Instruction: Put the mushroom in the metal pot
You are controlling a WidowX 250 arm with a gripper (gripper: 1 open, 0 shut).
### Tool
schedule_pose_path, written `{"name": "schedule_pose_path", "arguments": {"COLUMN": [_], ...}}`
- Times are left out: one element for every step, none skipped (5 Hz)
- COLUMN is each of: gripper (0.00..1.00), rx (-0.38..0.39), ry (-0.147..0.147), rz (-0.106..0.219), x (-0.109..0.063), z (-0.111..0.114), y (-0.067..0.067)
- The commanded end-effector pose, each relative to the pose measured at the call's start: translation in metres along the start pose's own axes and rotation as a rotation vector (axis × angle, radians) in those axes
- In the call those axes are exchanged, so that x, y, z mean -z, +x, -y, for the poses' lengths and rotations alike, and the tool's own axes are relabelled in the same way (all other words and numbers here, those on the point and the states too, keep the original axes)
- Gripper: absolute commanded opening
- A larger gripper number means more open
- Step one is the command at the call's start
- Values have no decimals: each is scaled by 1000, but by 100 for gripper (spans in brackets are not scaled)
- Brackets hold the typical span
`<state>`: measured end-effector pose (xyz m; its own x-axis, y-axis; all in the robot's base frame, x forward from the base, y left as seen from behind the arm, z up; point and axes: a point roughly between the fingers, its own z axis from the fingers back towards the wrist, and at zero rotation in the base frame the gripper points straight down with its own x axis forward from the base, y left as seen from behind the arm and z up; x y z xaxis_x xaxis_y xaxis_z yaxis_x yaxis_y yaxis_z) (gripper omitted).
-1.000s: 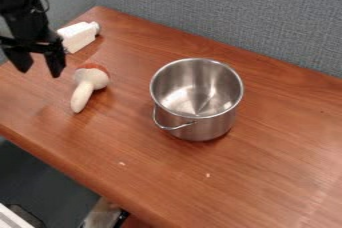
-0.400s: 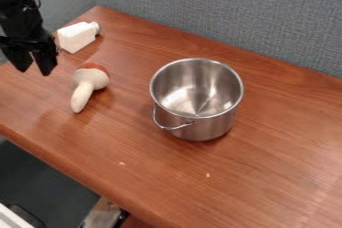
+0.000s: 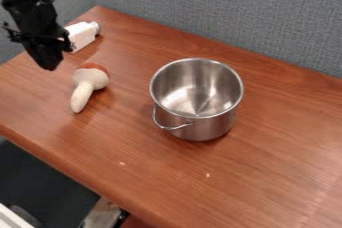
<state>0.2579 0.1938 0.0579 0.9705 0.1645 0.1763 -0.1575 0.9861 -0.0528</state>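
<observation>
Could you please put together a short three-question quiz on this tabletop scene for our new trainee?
1. True or false: the mushroom already lies inside the metal pot.
2. What does the gripper hold? A) the mushroom B) the white block C) nothing
3. Fill in: the white block lies near the table's far ____ corner, as the camera sees it.

Key
1. False: it lies on its side on the wood, left of the pot, apart from it.
2. C: the gripper hangs above and left of the mushroom, with nothing between its fingers.
3. Left.
</observation>
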Motion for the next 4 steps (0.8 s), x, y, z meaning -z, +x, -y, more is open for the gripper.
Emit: {"name": "schedule_pose_path", "arguments": {"gripper": [100, 100, 0, 0], "rx": [77, 109, 25, -49], "ry": [33, 12, 27, 48], "rz": [65, 74, 47, 25], "x": [4, 10, -2, -18], "z": [-13, -17, -22, -28], "y": [18, 25, 22, 19]}}
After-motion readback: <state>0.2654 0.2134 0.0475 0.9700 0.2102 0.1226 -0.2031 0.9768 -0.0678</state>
